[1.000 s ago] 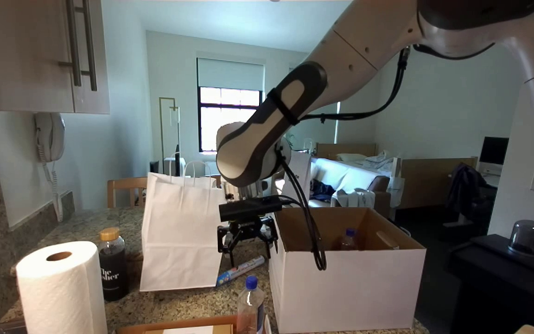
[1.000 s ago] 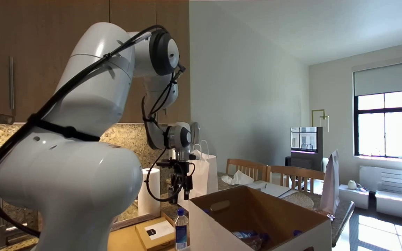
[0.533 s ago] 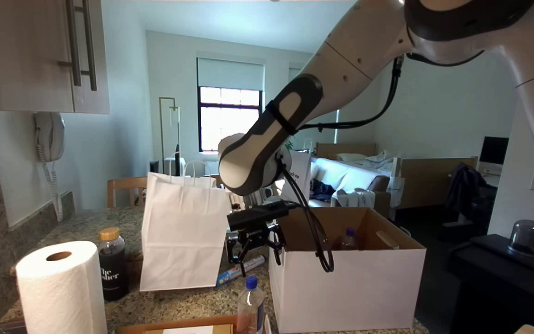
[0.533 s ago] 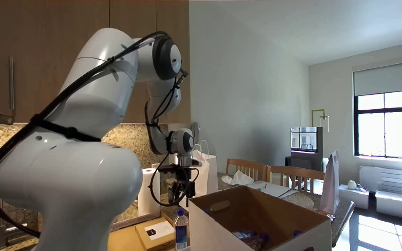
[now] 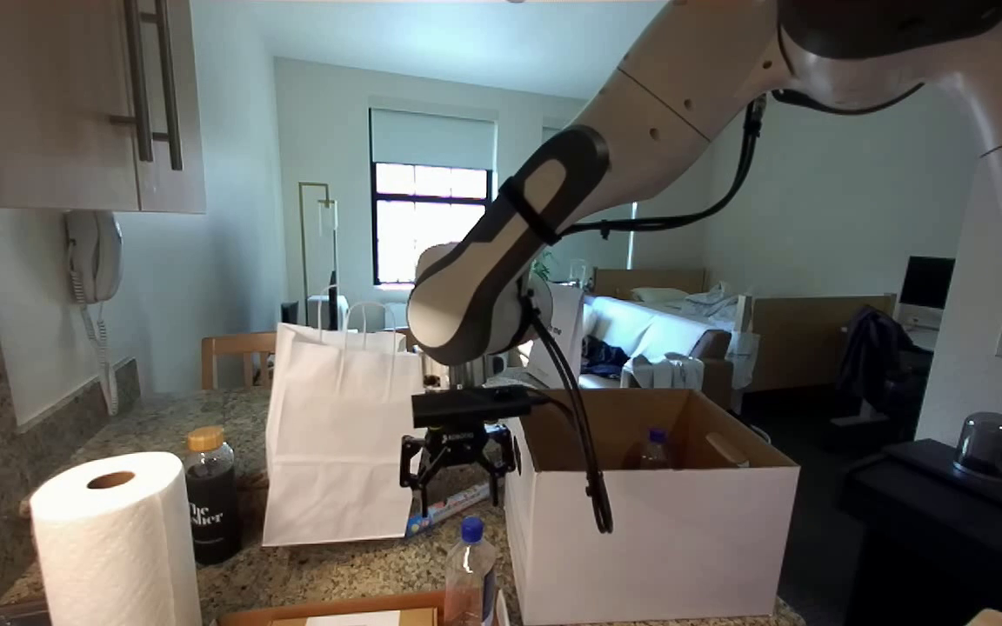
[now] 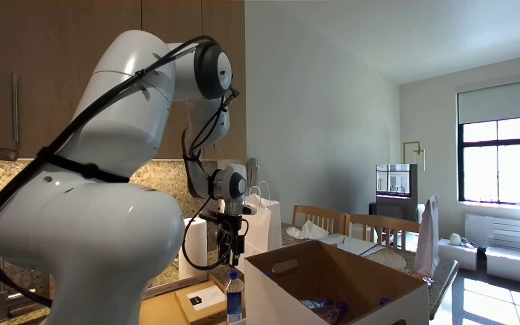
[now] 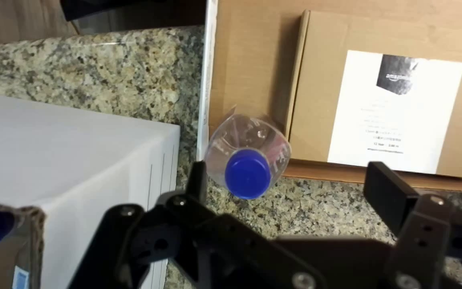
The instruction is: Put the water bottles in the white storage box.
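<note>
A clear water bottle (image 5: pixel 470 574) with a blue cap stands upright beside the white storage box (image 5: pixel 649 548), also seen in an exterior view (image 6: pixel 234 298). In the wrist view the bottle (image 7: pixel 248 172) shows from above, nearer the left finger. My gripper (image 5: pixel 459 504) is open and empty, above and behind the bottle, left of the box. In the wrist view the gripper (image 7: pixel 291 188) has its fingers wide apart. Inside the box lie other bottles; one shows in an exterior view (image 5: pixel 656 448) and several caps show in an exterior view (image 6: pixel 342 307). The box walls hide parts of them.
A shallow cardboard tray holds a flat carton (image 7: pixel 395 116) right by the bottle. A white paper bag (image 5: pixel 340 443) stands behind the gripper. A paper towel roll (image 5: pixel 114 539), a black bottle (image 5: pixel 211 504) and a colourful tube (image 5: pixel 457 504) are on the counter.
My gripper first swings toward the box and down, then back away from it. It is now level, where before it was tilted, and lower than a second ago. The bottle and box have not moved.
</note>
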